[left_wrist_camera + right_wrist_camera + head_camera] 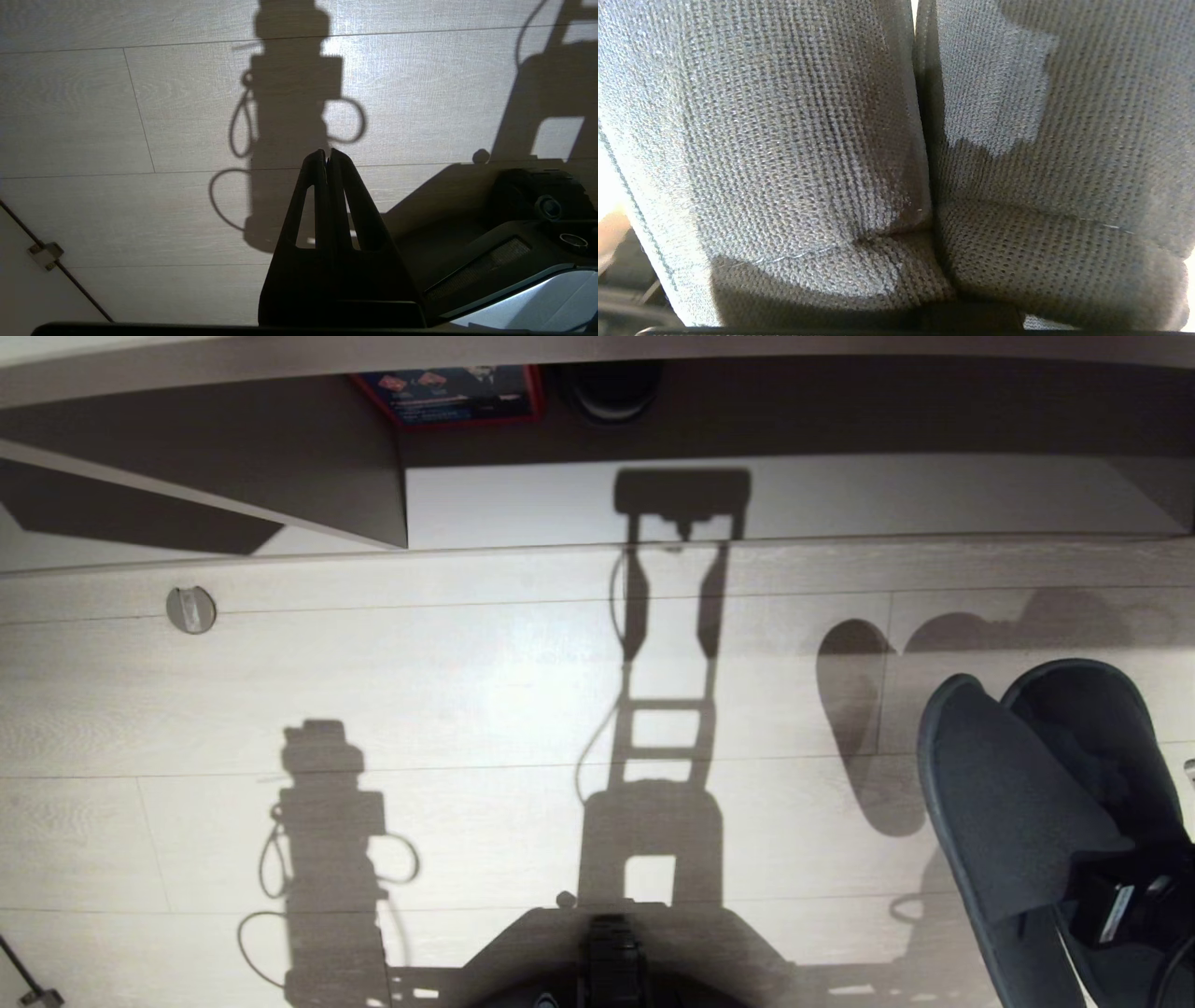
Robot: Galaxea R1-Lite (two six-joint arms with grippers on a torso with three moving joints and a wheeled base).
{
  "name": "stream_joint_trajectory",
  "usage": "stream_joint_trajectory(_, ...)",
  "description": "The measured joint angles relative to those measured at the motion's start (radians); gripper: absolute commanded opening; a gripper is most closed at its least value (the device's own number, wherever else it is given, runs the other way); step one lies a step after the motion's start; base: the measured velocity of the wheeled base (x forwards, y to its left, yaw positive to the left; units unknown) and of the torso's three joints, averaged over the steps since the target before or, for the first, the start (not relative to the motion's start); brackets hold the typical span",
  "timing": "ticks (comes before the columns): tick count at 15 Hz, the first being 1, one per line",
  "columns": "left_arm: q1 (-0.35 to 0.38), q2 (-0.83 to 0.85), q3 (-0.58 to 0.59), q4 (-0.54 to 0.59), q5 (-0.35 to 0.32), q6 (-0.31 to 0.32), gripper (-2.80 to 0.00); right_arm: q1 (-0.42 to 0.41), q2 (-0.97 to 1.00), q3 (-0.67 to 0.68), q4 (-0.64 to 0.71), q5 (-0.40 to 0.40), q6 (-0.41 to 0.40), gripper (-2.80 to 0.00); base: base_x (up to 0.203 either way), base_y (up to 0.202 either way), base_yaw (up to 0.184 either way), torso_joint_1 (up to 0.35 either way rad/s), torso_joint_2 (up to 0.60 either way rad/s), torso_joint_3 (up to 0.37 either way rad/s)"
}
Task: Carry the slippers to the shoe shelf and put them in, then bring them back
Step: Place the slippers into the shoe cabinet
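The right gripper [1106, 905] holds the slippers [1036, 803] up at the right side of the head view.

The right gripper's jaws are pinched tight on the two slippers near their lower ends, and the pair is pressed side by side, off the floor [523, 709], with the rounded ends pointing up. Their grey knit cloth fills the right wrist view. The shoe shelf [840, 504] runs along the top of the head view, well apart from the slippers. The left gripper [328, 156] hangs over the floor in the left wrist view, jaws closed together with nothing between them.
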Motion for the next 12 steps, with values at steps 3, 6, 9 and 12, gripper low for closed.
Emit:
stream_joint_trajectory(3, 0.000, 0.000, 0.000, 0.000, 0.000, 0.000, -2.80, 0.000, 0.119, -0.006, -0.159, 0.002, -0.011, -2.80, 0.000, 0.000, 0.000, 0.000, 0.00, 0.000)
stream_joint_trajectory(6, 0.000, 0.000, 0.000, 0.000, 0.000, 0.000, -2.80, 0.000, 0.229, -0.030, -0.360, 0.004, -0.026, -2.80, 0.000, 0.000, 0.000, 0.000, 0.00, 0.000)
stream_joint_trajectory(9, 0.000, 0.000, 0.000, 0.000, 0.000, 0.000, -2.80, 0.000, 0.306, -0.071, -0.507, 0.003, -0.029, -2.80, 0.000, 0.000, 0.000, 0.000, 0.00, 0.000)
stream_joint_trajectory(12, 0.000, 0.000, 0.000, 0.000, 0.000, 0.001, -2.80, -0.009, 0.345, -0.127, -0.545, 0.003, -0.026, -2.80, 0.000, 0.000, 0.000, 0.000, 0.00, 0.000)
